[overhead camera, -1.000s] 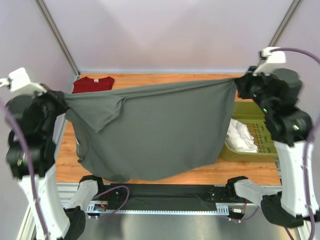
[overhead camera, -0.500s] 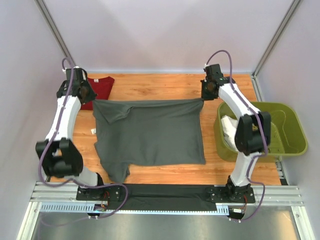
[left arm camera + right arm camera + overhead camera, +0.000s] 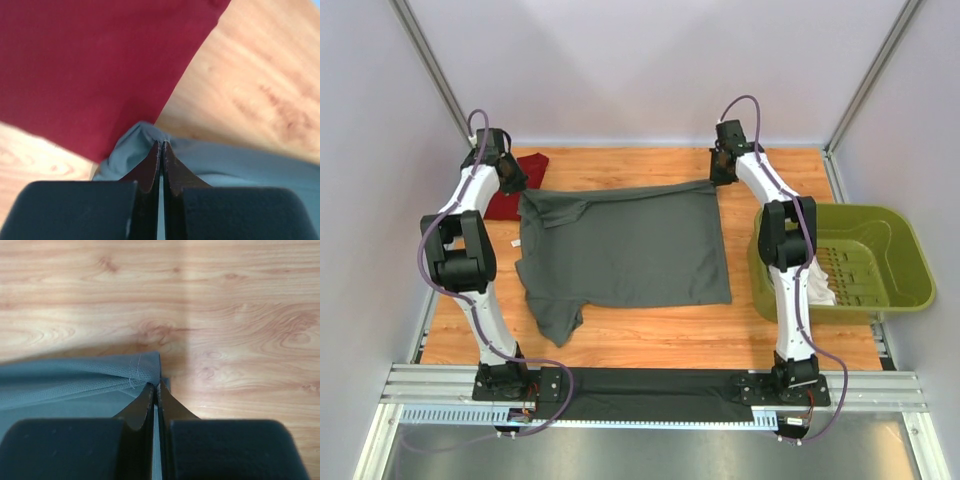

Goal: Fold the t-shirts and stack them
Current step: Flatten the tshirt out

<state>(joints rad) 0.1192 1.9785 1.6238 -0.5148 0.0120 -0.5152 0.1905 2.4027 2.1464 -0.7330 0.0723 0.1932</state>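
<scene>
1. Wood worktop: carries everything. Bare boards showing along the near side and the far edge.
2. Dark grey t-shirt: spread flat mid-worktop, not folded yet. Far edge pulled straight between both grippers, probably to take out slack and wrinkles before a first fold. One sleeve poking out at the near-left, a loose flap doubled over near the far-left corner. Likely needs smoothing.
3. Olive-green basket: at the right side, near the grey tee but apart from it. White cloth inside, partly hidden behind the right arm. Not part of the fold.
4. Dark red t-shirt: far-left corner of the worktop, partly hidden behind the left arm. Folded or not: cannot tell. Edge right against the grey tee's corner in the left wrist view; overlap unclear. Judged the stack spot.
5. Left gripper: fingers pressed together, pinching the grey tee's far-left corner low over the worktop, just beside the red fabric.
6. Right gripper: fingers pressed together, pinching the far-right corner at the hem seam. Loose thread visible there. Bare wood beyond, so no snag risk on release.
</scene>
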